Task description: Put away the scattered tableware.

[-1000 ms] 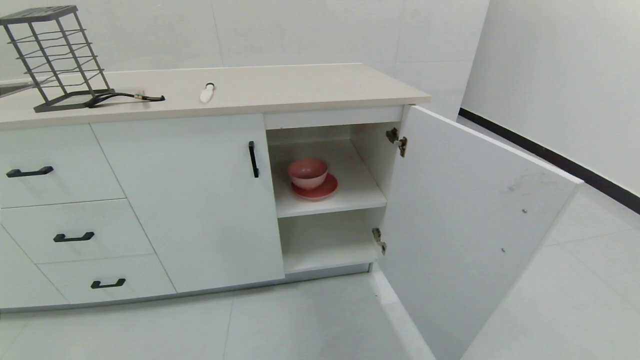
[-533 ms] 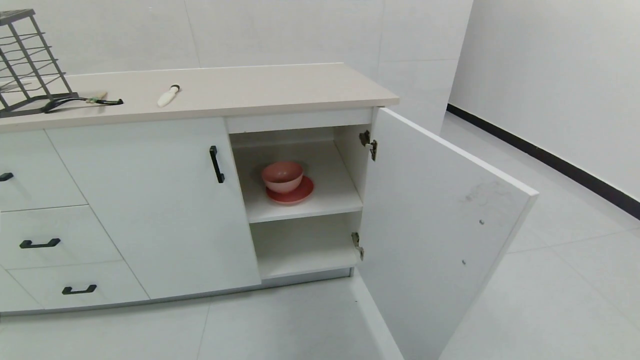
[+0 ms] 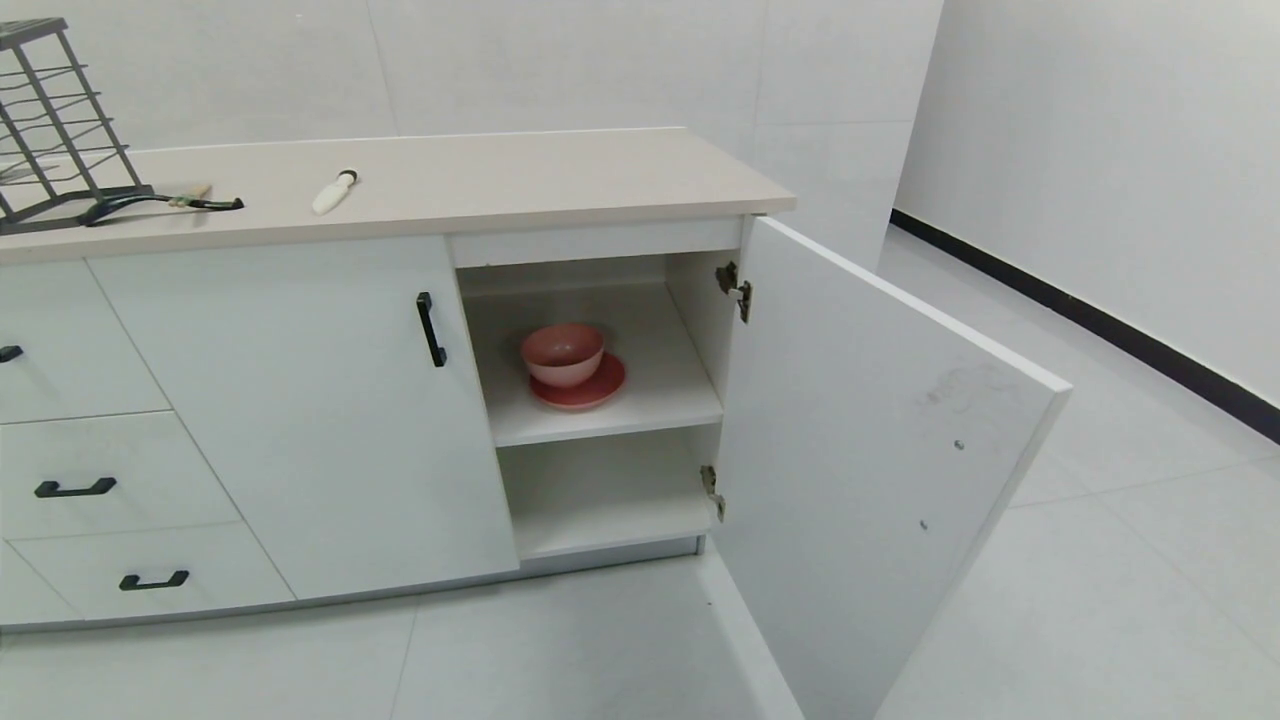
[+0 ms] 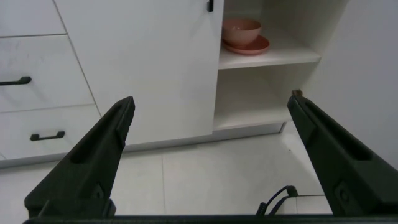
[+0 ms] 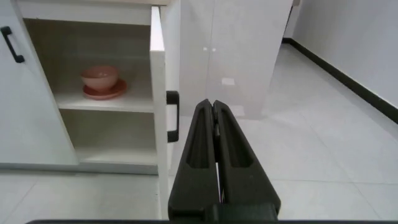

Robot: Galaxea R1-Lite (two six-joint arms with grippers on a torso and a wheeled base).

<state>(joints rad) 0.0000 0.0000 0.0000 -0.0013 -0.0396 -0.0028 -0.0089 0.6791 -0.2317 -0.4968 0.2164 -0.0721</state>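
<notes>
Smooth round pink bowl [image 3: 562, 352] nested on a flat reddish plate [image 3: 603, 388], upper shelf [image 3: 665, 402] of open white cabinet; left end effector [image 4: 211, 102] spread wide, right end effector [image 5: 213, 107] pressed together.

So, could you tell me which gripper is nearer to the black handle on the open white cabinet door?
Right. The right gripper, shut, sits close to the black handle at the door edge; the left gripper, open, faces the shelves from farther back.
</notes>
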